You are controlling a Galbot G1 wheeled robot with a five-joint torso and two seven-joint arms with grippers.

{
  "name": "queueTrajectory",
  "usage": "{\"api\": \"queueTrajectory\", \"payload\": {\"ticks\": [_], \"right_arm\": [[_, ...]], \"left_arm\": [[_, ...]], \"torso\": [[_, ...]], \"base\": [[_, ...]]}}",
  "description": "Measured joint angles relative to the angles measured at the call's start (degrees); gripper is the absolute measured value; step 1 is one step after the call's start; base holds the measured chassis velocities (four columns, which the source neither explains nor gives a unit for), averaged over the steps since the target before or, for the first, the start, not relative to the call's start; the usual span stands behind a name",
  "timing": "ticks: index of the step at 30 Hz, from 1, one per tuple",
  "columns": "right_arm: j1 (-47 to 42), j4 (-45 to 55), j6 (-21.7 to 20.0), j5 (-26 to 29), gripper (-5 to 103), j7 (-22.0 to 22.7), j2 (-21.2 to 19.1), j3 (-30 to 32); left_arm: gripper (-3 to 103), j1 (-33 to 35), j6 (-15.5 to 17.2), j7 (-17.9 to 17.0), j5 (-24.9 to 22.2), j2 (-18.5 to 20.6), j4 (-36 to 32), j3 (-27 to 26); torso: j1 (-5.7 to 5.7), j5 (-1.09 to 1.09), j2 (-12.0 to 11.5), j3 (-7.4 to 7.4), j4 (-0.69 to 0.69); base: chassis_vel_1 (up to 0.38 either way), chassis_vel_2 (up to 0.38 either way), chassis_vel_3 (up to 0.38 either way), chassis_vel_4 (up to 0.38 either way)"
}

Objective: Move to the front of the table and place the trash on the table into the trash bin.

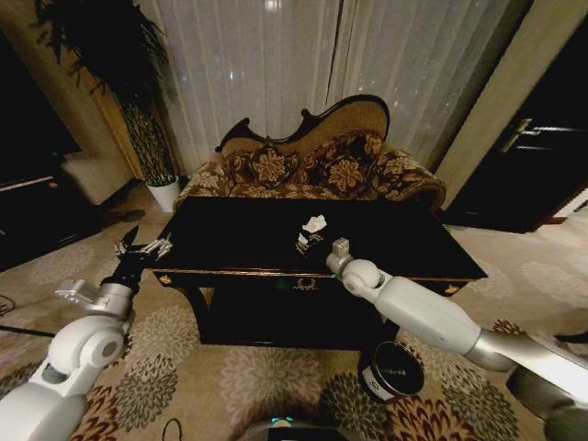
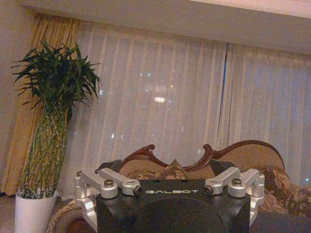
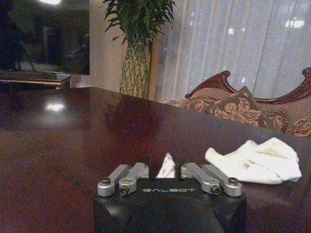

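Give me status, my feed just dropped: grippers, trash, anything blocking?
Right gripper over table, near the trash. Left gripper open at table's left end. Trash bin on floor under right arm. Nothing blocking.

Dim room, backlit by pale curtains (image 1: 276, 73).
Head view bows at its edges; glossy table (image 3: 73, 126) carries a soft glare patch; far corners fall dark.
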Motion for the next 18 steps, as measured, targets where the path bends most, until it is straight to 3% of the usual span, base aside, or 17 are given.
{"api": "queueTrajectory", "payload": {"ticks": [2, 5, 7, 8, 18], "right_arm": [[0.0, 0.0, 0.0, 0.0, 24, 0.0, 0.0, 0.0], [-0.1, 0.4, 0.0, -0.1, 8, -0.1, -0.2, 0.1], [-0.1, 0.4, 0.0, -0.1, 8, -0.1, -0.2, 0.1], [0.0, 0.6, 0.0, -0.1, 2, -0.1, -0.4, 0.2], [-3.4, 4.0, -0.3, 0.3, 0, 0.2, -2.3, 3.8]], "left_arm": [[100, 0.0, 0.0, 0.0, 0.0, 0.0, 0.0, 0.0], [100, 0.0, 0.0, 0.0, 0.0, 0.0, 0.0, 0.0], [100, 0.0, 0.0, 0.0, 0.0, 0.0, 0.0, 0.0], [100, 0.0, 0.0, 0.0, 0.0, 0.0, 0.0, 0.0], [100, 0.0, 0.0, 0.0, 0.0, 0.0, 0.0, 0.0]], "torso": [[0.0, 0.0, 0.0, 0.0, 0.0], [0.0, 0.0, 0.0, 0.0, 0.0], [0.0, 0.0, 0.0, 0.0, 0.0], [0.0, 0.0, 0.0, 0.0, 0.01], [0.0, 0.0, 0.0, 0.0, 0.02]], "base": [[0.0, 0.0, 0.0, 0.0], [0.0, 0.0, 0.0, 0.0], [0.0, 0.0, 0.0, 0.0], [0.0, 0.0, 0.0, 0.0], [0.0, 0.0, 0.0, 0.0]]}}
